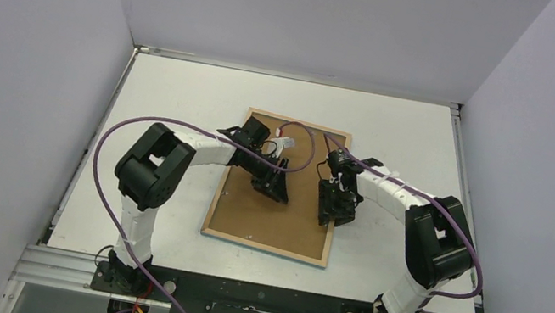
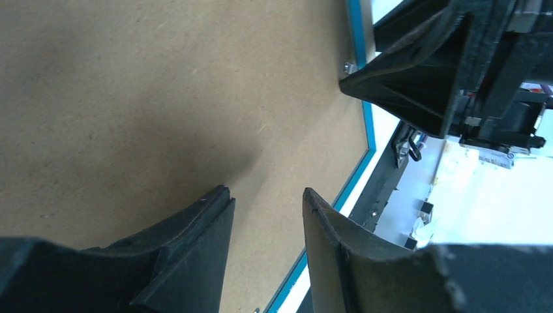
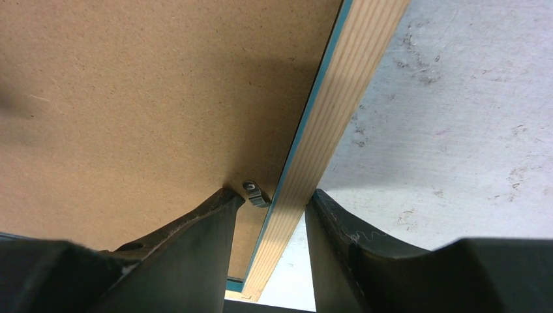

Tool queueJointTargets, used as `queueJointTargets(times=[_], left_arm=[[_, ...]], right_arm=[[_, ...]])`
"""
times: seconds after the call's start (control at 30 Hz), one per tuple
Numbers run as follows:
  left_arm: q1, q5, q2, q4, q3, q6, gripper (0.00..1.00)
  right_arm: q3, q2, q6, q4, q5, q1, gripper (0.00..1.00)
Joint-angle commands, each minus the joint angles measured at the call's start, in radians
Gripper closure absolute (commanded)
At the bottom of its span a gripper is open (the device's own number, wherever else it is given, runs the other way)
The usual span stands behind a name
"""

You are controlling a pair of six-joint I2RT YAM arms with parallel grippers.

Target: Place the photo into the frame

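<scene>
Top view: the frame (image 1: pixel 262 247) lies face down, board (image 1: pixel 263 221) seated in it; no photo visible. Left wrist: left gripper (image 2: pixel 267 192) open, empty, over the board. Right wrist: right gripper (image 3: pixel 270 191) open astride the frame's rail, by the tab (image 3: pixel 255 193). Best to nudge it sideways, gently.

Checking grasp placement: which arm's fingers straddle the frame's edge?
The right arm's fingers: the frame's wooden edge runs between them. The left arm's fingers hover over the brown backing board, with nothing between them.
</scene>
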Motion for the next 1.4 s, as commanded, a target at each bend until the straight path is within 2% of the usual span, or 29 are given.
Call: queueJointTargets(times=[0.0,0.2,0.43,0.57,0.73,0.83,0.93,1.0,1.1,1.23,1.37], left_arm=[[0.003,-0.075,0.020,-0.068,0.021,0.067,0.58],[0.003,-0.130,0.052,-0.121,0.038,0.078,0.58],[0.003,-0.152,0.071,-0.145,0.050,0.083,0.59],[0.003,-0.151,0.076,-0.151,0.050,0.085,0.59],[0.003,-0.154,0.075,-0.157,0.050,0.088,0.59],[0.003,-0.154,0.073,-0.158,0.052,0.089,0.59],[0.003,-0.141,0.072,-0.165,0.059,0.096,0.58],[0.003,-0.132,0.063,-0.166,0.061,0.095,0.58],[0.003,-0.107,0.044,-0.144,0.058,0.081,0.58],[0.003,-0.092,0.002,-0.087,0.053,0.041,0.58],[0.003,-0.111,-0.040,-0.068,0.058,0.013,0.58]], right_arm=[[-0.035,0.009,-0.012,0.064,-0.003,0.003,0.58],[-0.042,0.032,-0.015,0.071,-0.006,0.008,0.63],[-0.050,0.042,-0.041,0.064,0.005,0.010,0.64],[-0.050,0.057,-0.057,0.063,0.019,0.010,0.71],[-0.054,0.062,-0.064,0.073,0.023,0.012,0.75],[-0.054,0.058,-0.069,0.071,0.020,0.012,0.71],[-0.051,0.039,-0.061,0.064,0.007,0.011,0.56],[-0.054,0.009,-0.053,0.060,0.000,0.008,0.52],[-0.062,-0.018,-0.049,0.054,-0.006,-0.002,0.53],[-0.069,-0.013,-0.049,0.068,-0.031,-0.004,0.64],[-0.085,-0.017,-0.045,0.085,-0.066,-0.001,0.63]])
